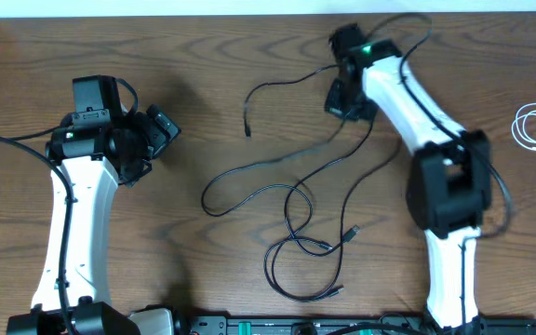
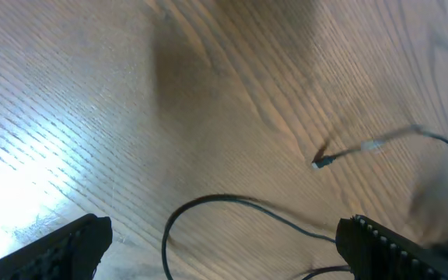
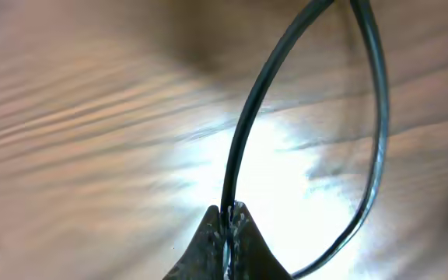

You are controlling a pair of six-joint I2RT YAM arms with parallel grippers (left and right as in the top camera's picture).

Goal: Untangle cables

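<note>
Cables, thin and black, loop over a grained table; right jaws pinch one, left jaws gape.

Two white arms with black joints
Left arm and right arm: white shells, boxy black joint housings, thin black wires alongside; green light at upper right; ribbed black fingers.

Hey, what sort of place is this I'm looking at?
Most likely a robotics lab workbench: two white-and-black robot arms mounted at a dark wood-grain table, with thin black cables tangled loosely on it and a coiled white cord off to one side.
</note>
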